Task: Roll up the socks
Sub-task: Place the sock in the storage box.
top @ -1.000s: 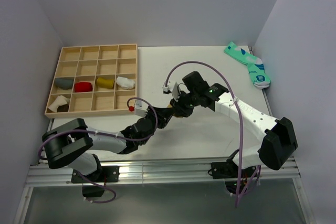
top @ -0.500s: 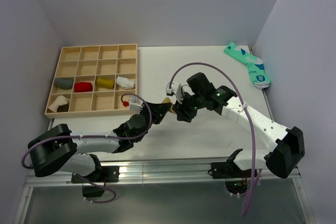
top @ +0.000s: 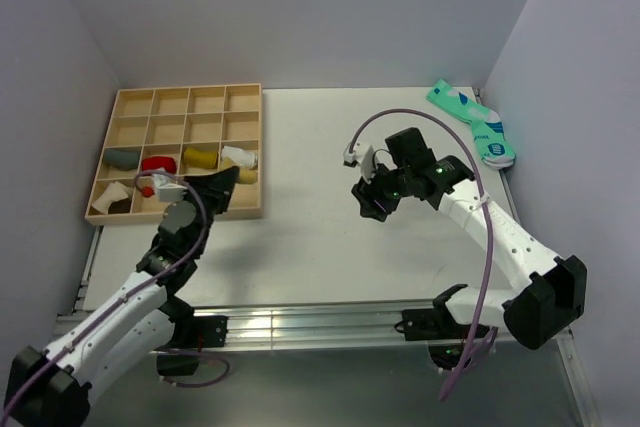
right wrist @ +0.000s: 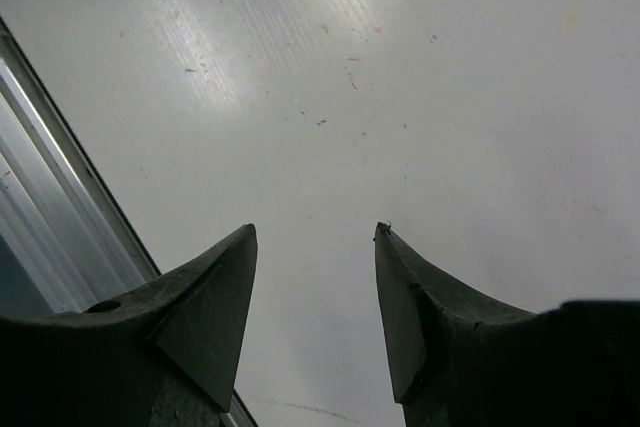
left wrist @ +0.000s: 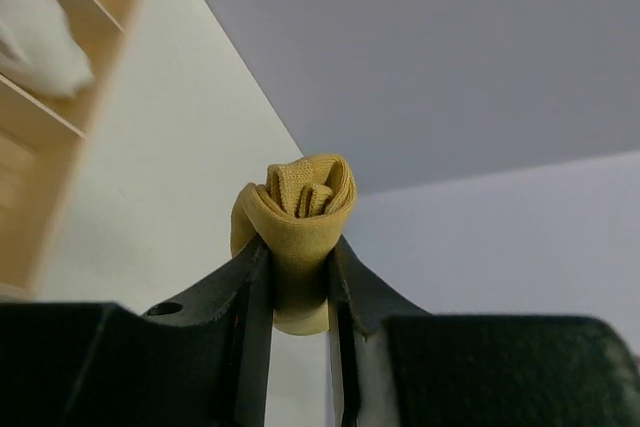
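Locate left gripper (top: 225, 180) left of centre in the overhead view, above the lower right part of wooden tray (top: 185, 90). Confirm fingers clamped on rolled mustard-yellow sock (left wrist: 300, 197), centre of the left wrist view. Note right gripper (right wrist: 315, 267) right of centre overhead, jaws apart, empty, above table (top: 300, 127). Find teal socks (top: 475, 125) at upper right.

The left arm (top: 120, 302) is extended forward and rightward. The left gripper (left wrist: 298, 252) is clamped on a rolled sock (left wrist: 300, 192). The right arm (top: 500, 232) is bent inward. The right gripper (right wrist: 315, 237) is angled downward, jaws spread.
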You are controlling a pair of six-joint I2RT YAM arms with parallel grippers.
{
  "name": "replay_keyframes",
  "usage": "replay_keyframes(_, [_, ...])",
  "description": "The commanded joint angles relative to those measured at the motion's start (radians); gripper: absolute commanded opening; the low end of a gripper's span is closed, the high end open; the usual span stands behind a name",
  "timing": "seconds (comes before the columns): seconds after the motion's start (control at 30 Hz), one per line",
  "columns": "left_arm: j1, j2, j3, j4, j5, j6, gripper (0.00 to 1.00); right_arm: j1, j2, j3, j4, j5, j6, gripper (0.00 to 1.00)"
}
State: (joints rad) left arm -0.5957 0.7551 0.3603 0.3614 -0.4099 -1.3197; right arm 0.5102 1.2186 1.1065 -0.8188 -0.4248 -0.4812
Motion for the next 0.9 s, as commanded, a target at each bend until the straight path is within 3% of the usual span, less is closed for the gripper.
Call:
replay_keyframes(0.0, [0.181,-0.097,0.022,-0.232,0.111,0.106,0.0,-0.05,0.021,0.056,-0.016,-0.037,-0.049,0.58])
replay_keyframes(0.13, [0.448,-0.099,0.022,-0.256,0.277,0.16,0.0,-0.078,0.076,0.084,-0.019,-0.058,-0.079,0.58])
replay_keyframes(0.17, [0.561,-0.062,0.006,-0.205,0.365,0.163,0.0,-0.082,0.082,0.088,-0.016,-0.066,-0.088,0.58])
replay_keyframes(0.27, [0.756,0.047,-0.023,-0.107,0.476,0.14,0.0,-0.101,0.113,0.096,-0.002,-0.071,-0.103,0.58])
replay_keyframes(0.37, [0.868,0.146,-0.024,0.017,0.569,0.145,0.0,-0.116,0.136,0.104,-0.003,-0.075,-0.123,0.58])
replay_keyframes(0.63, [1.046,0.317,0.031,0.054,0.683,0.18,0.0,-0.15,0.167,0.101,0.007,-0.091,-0.152,0.58])
replay_keyframes(0.87, [1.111,0.515,0.098,0.12,0.749,0.235,0.0,-0.157,0.186,0.113,0.01,-0.114,-0.168,0.58])
